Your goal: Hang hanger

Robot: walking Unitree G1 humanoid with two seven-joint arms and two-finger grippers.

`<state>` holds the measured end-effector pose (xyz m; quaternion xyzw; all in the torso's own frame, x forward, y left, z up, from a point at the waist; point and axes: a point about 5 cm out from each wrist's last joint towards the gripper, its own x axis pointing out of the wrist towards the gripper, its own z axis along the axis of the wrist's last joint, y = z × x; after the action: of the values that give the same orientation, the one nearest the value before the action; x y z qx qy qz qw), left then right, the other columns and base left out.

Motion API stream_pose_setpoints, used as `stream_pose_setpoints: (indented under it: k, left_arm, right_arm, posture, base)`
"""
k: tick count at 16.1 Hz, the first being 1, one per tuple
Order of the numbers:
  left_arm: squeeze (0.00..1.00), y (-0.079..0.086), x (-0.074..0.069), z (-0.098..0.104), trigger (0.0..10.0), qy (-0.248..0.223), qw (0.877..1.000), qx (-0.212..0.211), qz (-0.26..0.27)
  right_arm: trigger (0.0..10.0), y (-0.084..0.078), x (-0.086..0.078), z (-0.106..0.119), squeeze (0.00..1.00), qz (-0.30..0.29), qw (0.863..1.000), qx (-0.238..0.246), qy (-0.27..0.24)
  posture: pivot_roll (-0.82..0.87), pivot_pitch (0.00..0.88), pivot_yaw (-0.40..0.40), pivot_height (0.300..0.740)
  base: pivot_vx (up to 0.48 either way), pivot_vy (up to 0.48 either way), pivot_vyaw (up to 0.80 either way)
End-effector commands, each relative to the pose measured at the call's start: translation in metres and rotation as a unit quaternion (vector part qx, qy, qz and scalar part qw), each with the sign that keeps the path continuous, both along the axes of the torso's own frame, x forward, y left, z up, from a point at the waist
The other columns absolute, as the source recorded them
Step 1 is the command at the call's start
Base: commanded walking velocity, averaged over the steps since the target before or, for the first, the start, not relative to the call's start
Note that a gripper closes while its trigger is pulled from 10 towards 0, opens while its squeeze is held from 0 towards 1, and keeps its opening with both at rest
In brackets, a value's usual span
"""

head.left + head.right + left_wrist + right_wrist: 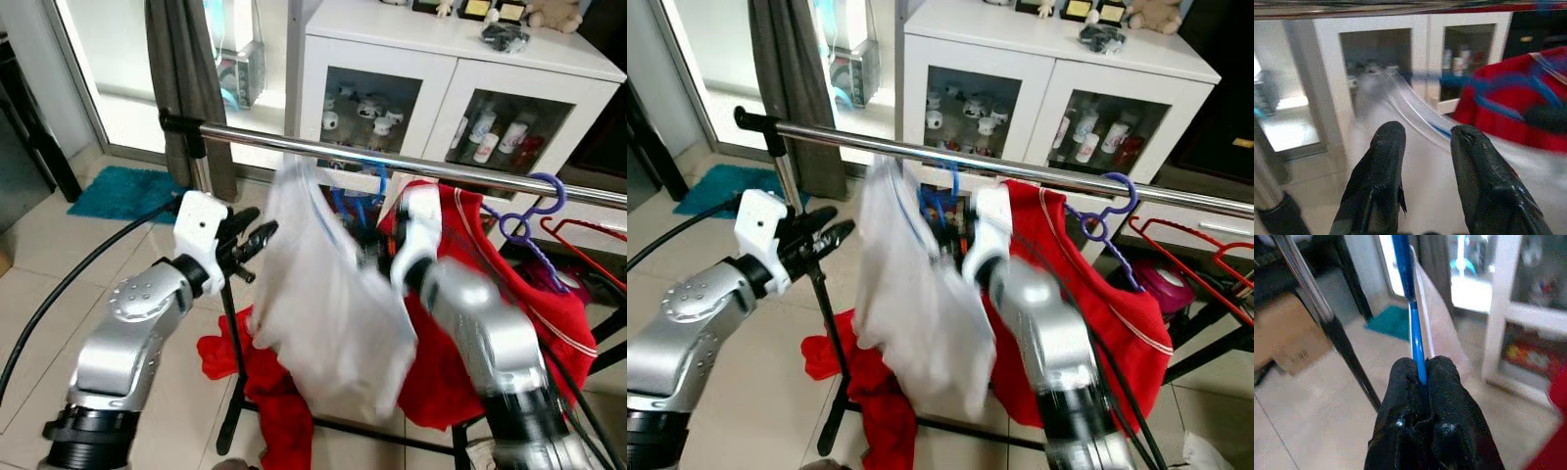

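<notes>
Right wrist view has the right tool (1422, 377) pinched together on the thin blue hanger (1415, 345), a white garment (1437, 313) draped beside it. From the head camera, that hanger (355, 186) sits just under the steel clothes rail (392, 162), carrying the white garment (328, 294), which hangs in front of a red shirt (529, 294). The right arm is blurred. The left tool (257, 238) hovers just beside the garment's edge, its fingers (1381, 161) apart and gripping nothing. A purple hanger (529, 211) hooks on the rail farther right. More red cloth (245, 377) lies on the tiled floor (59, 294) by the rack's foot.
</notes>
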<state>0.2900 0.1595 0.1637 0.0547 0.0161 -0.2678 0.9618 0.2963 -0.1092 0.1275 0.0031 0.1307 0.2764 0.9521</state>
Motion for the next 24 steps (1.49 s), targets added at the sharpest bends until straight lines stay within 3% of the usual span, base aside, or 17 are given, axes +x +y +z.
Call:
stream_pose_setpoints:
  k: [1,3,7,10,14,18,24]
  left_arm:
    - [0.0,0.003,0.001,-0.003,10.0,0.003,1.0,0.0,0.024]
    - [0.0,0.009,-0.004,-0.01,10.0,0.012,0.999,-0.002,0.051]
    - [0.0,0.006,-0.009,-0.02,10.0,0.031,0.998,0.014,0.057]
    - [0.0,0.01,-0.008,-0.02,10.0,0.032,0.997,0.013,0.062]
    - [0.0,0.004,-0.006,-0.016,10.0,0.027,0.998,0.014,0.051]
    - [0.0,0.009,-0.006,-0.017,10.0,0.027,0.998,0.007,0.065]
    - [0.0,0.008,-0.005,-0.015,10.0,0.026,0.997,0.006,0.066]
  right_arm:
    - [0.0,-0.004,-0.002,0.003,0.0,-0.014,1.0,-0.012,-0.015]
    - [0.0,-0.014,-0.022,-0.017,0.0,-0.068,0.998,0.008,0.017]
    - [0.0,-0.016,-0.035,-0.036,0.0,-0.113,0.993,0.027,0.037]
    - [0.0,-0.013,-0.037,-0.029,0.0,-0.123,0.991,0.049,0.028]
    - [0.0,-0.013,-0.029,-0.021,0.0,-0.107,0.994,0.038,0.005]
    - [0.0,-0.008,-0.027,-0.018,0.0,-0.097,0.994,0.044,0.004]
    - [0.0,0.002,-0.025,-0.014,0.0,-0.077,0.996,0.046,-0.001]
  posture:
    - [-0.01,0.0,-0.031,0.74]
    - [0.0,0.0,-0.052,0.74]
    - [0.01,0.0,-0.044,0.74]
    - [-0.01,0.0,-0.025,0.74]
    - [0.0,0.0,-0.019,0.74]
    - [0.01,0.0,-0.03,0.74]
    - [0.0,0.0,-0.032,0.74]
  base:
    - [0.0,0.0,0.0]
    - [0.0,0.0,0.0]
    - [0.0,0.0,0.0]
    - [0.0,0.0,0.0]
    - [0.0,0.0,0.0]
    - [0.0,0.0,0.0]
    - [-0.281,0.0,0.0]
